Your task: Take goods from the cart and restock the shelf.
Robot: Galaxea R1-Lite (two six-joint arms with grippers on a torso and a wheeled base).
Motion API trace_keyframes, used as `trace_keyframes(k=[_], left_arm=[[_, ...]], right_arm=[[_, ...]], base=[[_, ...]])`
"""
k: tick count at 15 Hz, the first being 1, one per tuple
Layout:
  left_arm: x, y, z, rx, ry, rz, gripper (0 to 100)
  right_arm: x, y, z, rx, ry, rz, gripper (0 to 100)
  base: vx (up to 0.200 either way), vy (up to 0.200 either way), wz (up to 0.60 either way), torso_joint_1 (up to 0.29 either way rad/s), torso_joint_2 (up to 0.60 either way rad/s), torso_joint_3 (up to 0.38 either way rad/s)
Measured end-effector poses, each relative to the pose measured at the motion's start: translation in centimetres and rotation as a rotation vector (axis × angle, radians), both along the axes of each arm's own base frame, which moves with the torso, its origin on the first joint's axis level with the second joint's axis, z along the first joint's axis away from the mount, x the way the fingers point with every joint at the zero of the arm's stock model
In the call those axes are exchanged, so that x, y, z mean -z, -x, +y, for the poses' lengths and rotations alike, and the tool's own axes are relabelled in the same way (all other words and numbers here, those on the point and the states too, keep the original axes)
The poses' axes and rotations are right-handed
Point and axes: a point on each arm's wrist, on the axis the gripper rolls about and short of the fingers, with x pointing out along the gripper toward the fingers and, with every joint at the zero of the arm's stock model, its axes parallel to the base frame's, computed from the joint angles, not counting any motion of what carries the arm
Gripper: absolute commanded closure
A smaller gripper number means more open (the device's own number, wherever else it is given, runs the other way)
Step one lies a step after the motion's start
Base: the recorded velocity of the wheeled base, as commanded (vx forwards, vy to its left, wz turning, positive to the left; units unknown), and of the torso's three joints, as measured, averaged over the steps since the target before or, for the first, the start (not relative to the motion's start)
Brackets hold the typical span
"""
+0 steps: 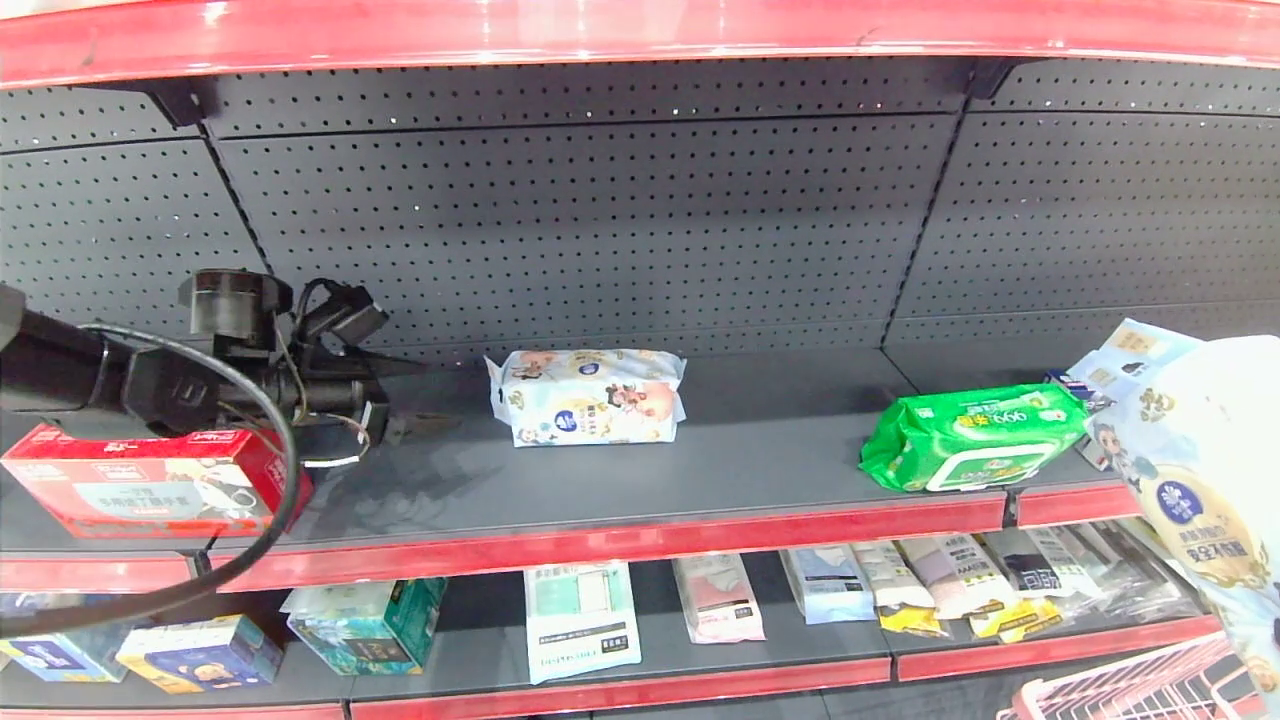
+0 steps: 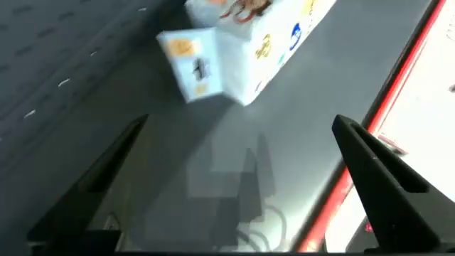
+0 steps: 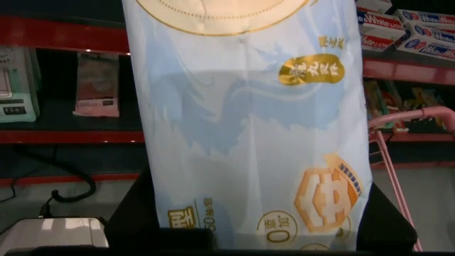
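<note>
My right end effector is clenched on a tall pale-blue pack, holding it upright off the right end of the shelf, above the pink cart. My left end effector hangs released over the shelf, near the white-and-blue wipes pack. The risk I see is the soft pack sagging or swinging on the way in and knocking the green wipes pack, which sits right at the front lip, off the shelf.
</note>
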Motion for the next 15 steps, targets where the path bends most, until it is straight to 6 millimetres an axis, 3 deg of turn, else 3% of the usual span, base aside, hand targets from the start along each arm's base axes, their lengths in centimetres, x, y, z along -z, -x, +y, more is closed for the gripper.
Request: trace_keyframes(k=[5, 15], left_arm=[[0.9, -2.7, -2.9, 0.082, 0.006, 0.001, 0], [1.2, -5.6, -5.2, 0.145, -0.009, -0.066, 0]], right_arm=[[0.2, 0.3, 0.0, 0.003, 0.003, 0.011, 100], [0.5, 1.0, 0.0, 0.002, 0.003, 0.012, 100]], base=[[0.0, 0.0, 0.0, 0.0, 0.0, 0.0], [0.0, 0.0, 0.0, 0.0, 0.0, 0.0]])
